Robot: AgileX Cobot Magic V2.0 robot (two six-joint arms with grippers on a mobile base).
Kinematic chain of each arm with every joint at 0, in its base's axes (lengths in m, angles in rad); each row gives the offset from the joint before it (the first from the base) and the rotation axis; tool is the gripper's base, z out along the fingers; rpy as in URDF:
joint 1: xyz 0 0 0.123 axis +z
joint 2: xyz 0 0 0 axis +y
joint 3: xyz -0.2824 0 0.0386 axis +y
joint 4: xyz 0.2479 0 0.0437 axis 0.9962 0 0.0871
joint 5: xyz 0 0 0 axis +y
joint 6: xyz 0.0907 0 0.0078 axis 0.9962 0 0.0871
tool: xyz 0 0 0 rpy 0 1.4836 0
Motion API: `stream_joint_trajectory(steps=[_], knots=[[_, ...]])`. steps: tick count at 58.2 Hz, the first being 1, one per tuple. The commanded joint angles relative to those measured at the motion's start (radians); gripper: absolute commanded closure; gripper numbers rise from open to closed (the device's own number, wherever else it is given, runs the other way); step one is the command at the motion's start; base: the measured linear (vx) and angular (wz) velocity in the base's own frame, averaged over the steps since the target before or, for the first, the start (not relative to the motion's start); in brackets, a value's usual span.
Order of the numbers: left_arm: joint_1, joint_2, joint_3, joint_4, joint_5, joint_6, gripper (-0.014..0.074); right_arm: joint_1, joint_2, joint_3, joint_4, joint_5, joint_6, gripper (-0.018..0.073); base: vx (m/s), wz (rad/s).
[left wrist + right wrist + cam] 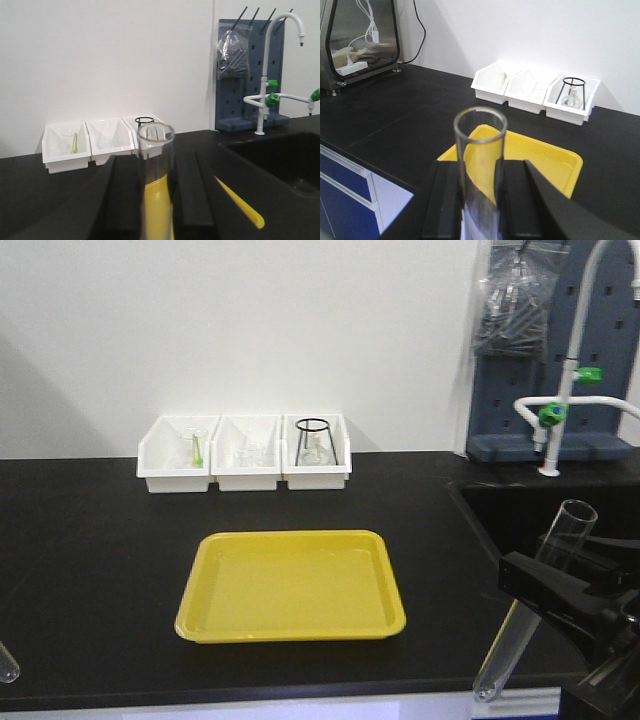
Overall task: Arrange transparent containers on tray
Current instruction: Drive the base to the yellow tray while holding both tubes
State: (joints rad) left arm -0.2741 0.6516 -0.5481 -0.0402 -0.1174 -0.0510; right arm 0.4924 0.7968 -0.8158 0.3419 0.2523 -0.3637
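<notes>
So far the tray (290,585) was empty. The left gripper (156,200) was clamped on a test tube (156,142), the right gripper (479,200) on a second tube (480,140); both unplaced.

- The left gripper (156,162) pinches a test tube (156,142) between its two black fingers (125,200), open end up.
- The right gripper (480,172) pinches a second test tube (480,135) the same way, held a bit tilted.
</notes>
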Motion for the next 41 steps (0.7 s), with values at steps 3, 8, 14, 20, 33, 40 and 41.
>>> stream_joint_trajectory(steps=[3, 8, 14, 20, 33, 40, 41], knots=[[-0.005, 0.001, -0.036, -0.003, -0.081, -0.005, 0.0447, -0.007, -0.006, -0.028, 0.006, -0.077, -0.003, 0.0432, 0.23, 0.22], [-0.005, 0.001, -0.036, -0.003, -0.081, -0.005, 0.0447, -0.007, -0.006, -0.028, 0.006, -0.077, -0.003, 0.0432, 0.24, 0.16], [-0.005, 0.001, -0.036, -0.003, -0.081, -0.005, 0.0447, -0.007, -0.006, -0.028, 0.006, -0.077, -0.003, 0.0432, 0.26, 0.07], [-0.005, 0.001, -0.036, -0.003, -0.081, -0.005, 0.0447, -0.007, -0.006, -0.028, 0.006, -0.077, -0.003, 0.0432, 0.27, -0.01], [-0.005, 0.001, -0.036, -0.003, -0.081, -0.005, 0.0447, -0.007, -0.006, -0.028, 0.006, -0.077, -0.003, 0.0432, 0.29, -0.04], [-0.005, 0.001, -0.036, -0.003, -0.081, -0.005, 0.0447, -0.007, -0.006, -0.028, 0.006, -0.077, -0.003, 0.0432, 0.29, 0.01], [-0.005, 0.001, -0.036, -0.003, -0.081, -0.005, 0.0447, -0.007, -0.006, -0.028, 0.006, -0.077, -0.003, 0.0432, 0.28, 0.02]])
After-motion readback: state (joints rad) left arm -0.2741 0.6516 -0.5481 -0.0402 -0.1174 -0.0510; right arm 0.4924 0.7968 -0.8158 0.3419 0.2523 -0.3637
